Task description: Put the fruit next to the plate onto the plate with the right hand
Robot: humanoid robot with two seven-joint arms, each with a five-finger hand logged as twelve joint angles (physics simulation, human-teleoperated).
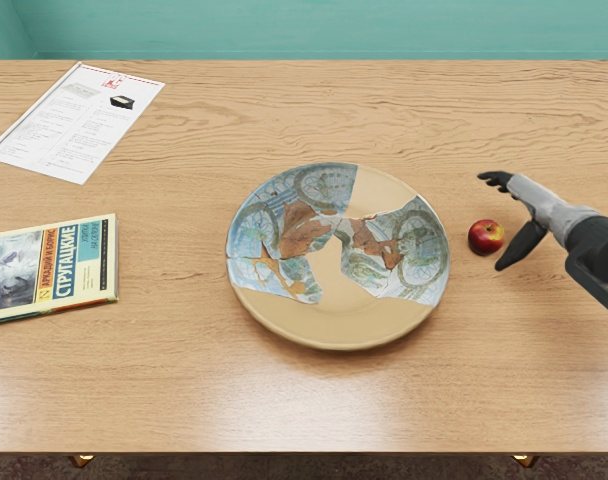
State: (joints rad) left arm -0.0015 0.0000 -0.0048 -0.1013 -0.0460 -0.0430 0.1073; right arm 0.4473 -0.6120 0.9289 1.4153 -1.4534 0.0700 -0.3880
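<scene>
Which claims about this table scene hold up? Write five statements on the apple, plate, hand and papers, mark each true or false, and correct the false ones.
1. The apple lies on the table, right of the plate. True.
2. The right hand grasps the apple. False: its fingers are spread and hold nothing; the apple lies beside it.
3. A book lies near the table's left edge. True.
4. The printed sheet lies on the plate. False: it lies at the table's far left corner.
5. The left arm reaches over the plate. False: it is out of view.
</scene>
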